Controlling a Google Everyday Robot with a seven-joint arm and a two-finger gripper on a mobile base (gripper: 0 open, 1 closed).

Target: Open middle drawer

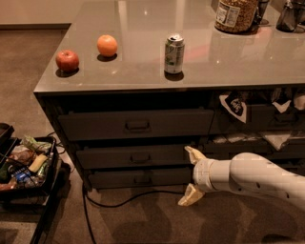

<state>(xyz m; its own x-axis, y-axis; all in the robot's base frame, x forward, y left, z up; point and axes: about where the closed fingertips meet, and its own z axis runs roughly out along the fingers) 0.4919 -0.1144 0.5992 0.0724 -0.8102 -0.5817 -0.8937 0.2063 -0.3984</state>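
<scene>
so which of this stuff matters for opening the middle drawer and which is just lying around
For the job: middle drawer, shut; hand, open, beside its right end.
Lying about: apple, orange, can, jar, top drawer, bottom drawer, floor cable, tray of clutter.
</scene>
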